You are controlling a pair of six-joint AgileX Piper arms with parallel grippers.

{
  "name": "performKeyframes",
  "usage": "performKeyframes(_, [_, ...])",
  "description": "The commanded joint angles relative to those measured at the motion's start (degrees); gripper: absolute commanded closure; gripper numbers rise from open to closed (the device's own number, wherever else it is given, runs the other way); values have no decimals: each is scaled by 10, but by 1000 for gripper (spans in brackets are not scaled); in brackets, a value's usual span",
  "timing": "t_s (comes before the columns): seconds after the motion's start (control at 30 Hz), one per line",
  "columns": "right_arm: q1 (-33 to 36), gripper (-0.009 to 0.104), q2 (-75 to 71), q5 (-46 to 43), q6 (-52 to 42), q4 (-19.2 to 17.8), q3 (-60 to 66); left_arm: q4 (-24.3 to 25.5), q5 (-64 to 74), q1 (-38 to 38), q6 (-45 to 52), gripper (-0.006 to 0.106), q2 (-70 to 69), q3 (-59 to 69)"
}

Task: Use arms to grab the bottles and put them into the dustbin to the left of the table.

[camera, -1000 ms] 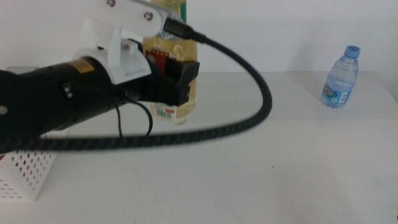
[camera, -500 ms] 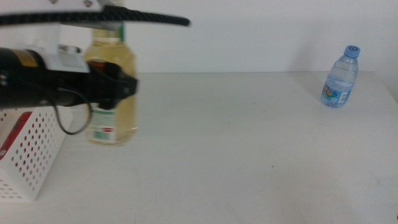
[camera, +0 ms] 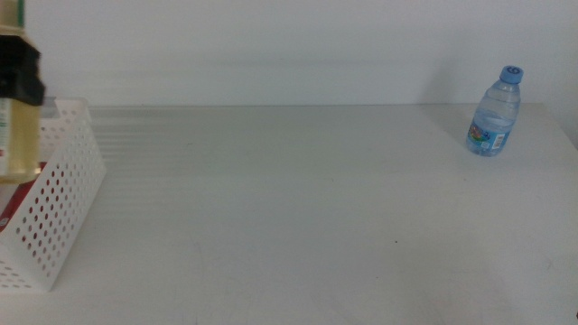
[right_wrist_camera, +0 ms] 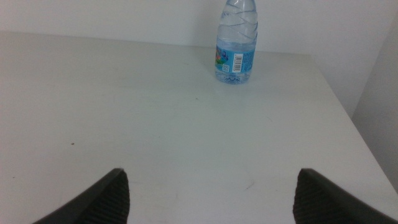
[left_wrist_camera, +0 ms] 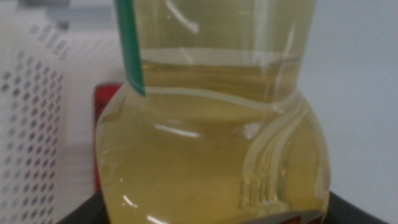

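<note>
The left gripper point(camera: 20, 72) is being kept at the far left edge of the middle view, right over the white perforated plastic dustbin point(camera: 56, 194), and only a dark chunk of it is being shown there. It's clamped on the tall yellow juice bottle point(left_wrist_camera: 211, 137), which is filling nearly the whole left wrist view; the dark jaws are just barely being seen at the bottom corners, pressed against the bottle's sides. In the middle view the same bottle is being held upright above the bin's open top, mostly cropped by the frame. A red metal can point(left_wrist_camera: 107, 124) is being glimpsed behind the bottle in the wrist view, down inside the bin next to the hole-pattern wall.

The right gripper point(right_wrist_camera: 211, 193) is being held low over the plain white tabletop point(camera: 298, 208) with its jaws spread wide and nothing between them. The small clear water bottle with the blue cap point(camera: 495, 112) is standing upright near the table's far right corner, well apart from that gripper.
</note>
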Motion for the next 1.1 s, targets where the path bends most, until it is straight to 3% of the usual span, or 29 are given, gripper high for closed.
performKeyframes(0.0, [-3,25,-16,-40,-5,-3,-5,-19,23,30,21,105,25,-73])
performKeyframes(0.17, [-3,25,-16,-40,-5,-3,-5,-59,103,85,54,105,105,-153])
performKeyframes(0.43, [-3,25,-16,-40,-5,-3,-5,-57,128,131,93,105,156,-173])
performKeyframes(1.07, [-3,25,-16,-40,-5,-3,-5,-48,128,144,111,105,243,-60])
